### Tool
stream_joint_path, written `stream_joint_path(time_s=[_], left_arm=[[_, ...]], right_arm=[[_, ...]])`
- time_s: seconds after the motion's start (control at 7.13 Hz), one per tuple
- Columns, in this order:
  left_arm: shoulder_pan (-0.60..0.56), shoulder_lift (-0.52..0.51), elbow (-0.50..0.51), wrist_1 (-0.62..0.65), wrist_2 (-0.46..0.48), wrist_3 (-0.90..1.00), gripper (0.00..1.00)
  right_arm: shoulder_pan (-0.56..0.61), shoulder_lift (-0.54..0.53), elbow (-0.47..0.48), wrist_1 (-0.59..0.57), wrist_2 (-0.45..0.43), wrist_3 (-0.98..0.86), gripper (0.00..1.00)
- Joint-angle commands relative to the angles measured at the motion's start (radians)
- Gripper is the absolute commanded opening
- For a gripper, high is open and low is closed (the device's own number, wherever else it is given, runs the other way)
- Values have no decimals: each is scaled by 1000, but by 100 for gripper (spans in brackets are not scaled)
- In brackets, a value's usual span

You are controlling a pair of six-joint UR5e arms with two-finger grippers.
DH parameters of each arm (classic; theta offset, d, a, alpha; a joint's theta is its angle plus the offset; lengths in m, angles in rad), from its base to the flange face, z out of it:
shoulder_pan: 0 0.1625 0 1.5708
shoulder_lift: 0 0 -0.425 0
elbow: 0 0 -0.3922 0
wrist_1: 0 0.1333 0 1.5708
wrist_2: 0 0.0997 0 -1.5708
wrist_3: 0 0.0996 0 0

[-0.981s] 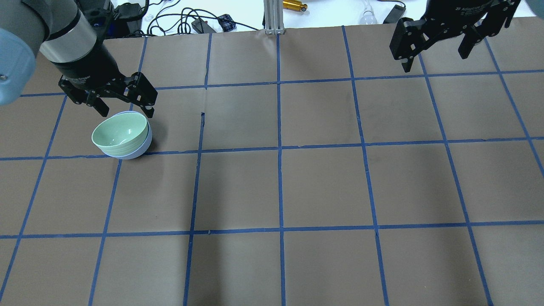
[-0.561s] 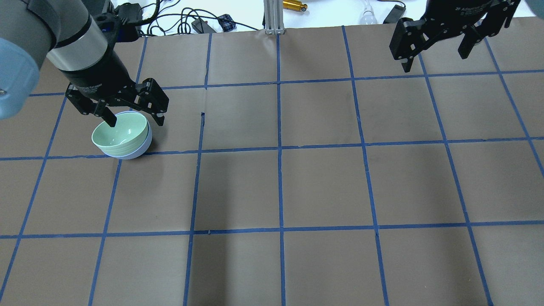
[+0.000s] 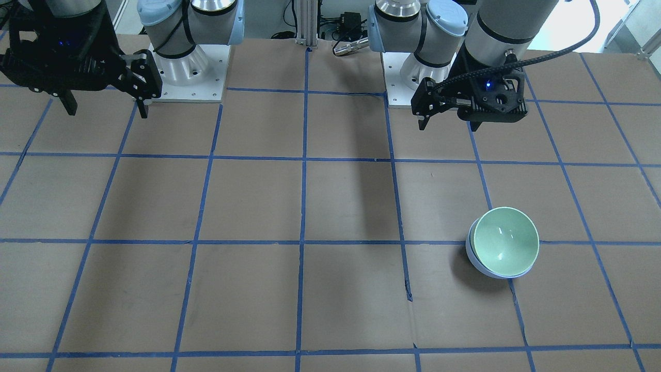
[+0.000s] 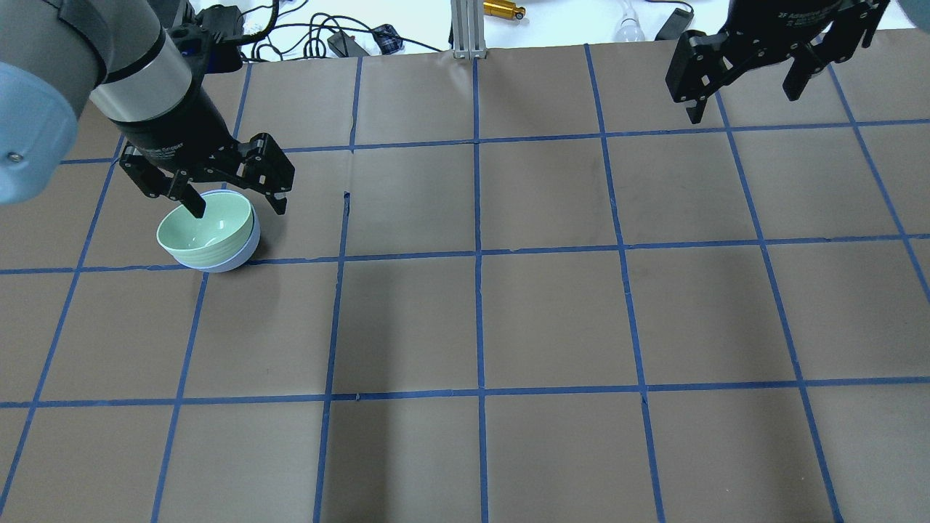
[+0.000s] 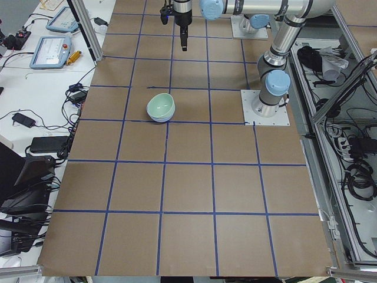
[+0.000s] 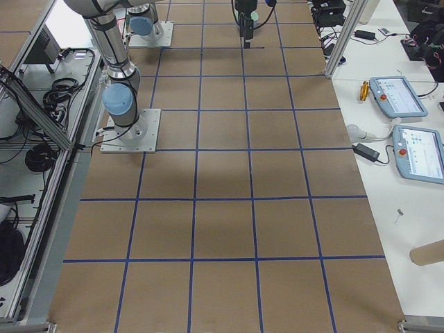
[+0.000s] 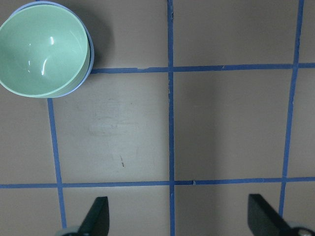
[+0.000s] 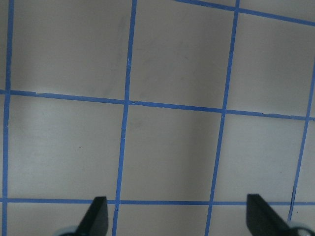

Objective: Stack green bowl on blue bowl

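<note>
Slightly rightward in the overhead view since a moment ago, the left gripper (image 4: 238,207) hangs raised clear of the bowls, its fingers spread wide with nothing between them. Nearer the camera, the green bowl (image 4: 207,225) sits nested in the blue bowl (image 4: 240,258), a little off-centre, on the table (image 4: 552,319) on the robot's left side. Farther off, the right gripper (image 4: 742,105) hangs splayed and empty over the far edge.

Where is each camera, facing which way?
Front: across table, facing both bases.
Overhead: behind robot, down; left gripper, right gripper.
Exterior left: table's end; left arm near.
Exterior right: opposite end; right arm near.
Left wrist: down on green bowl in blue bowl; fingertips.
Right wrist: down on grid; fingertips.
Shared: front, overhead: both bowls.
</note>
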Motion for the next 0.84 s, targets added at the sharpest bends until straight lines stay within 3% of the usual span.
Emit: stream_joint_path(time_s=[0.0,0.7], left_arm=[[0,4,-1,0,2,-1,100],[0,8,-2,-1,1,-1,100]], right_arm=[[0,0,0,0,0,0,100],[0,0,0,0,0,0,100]])
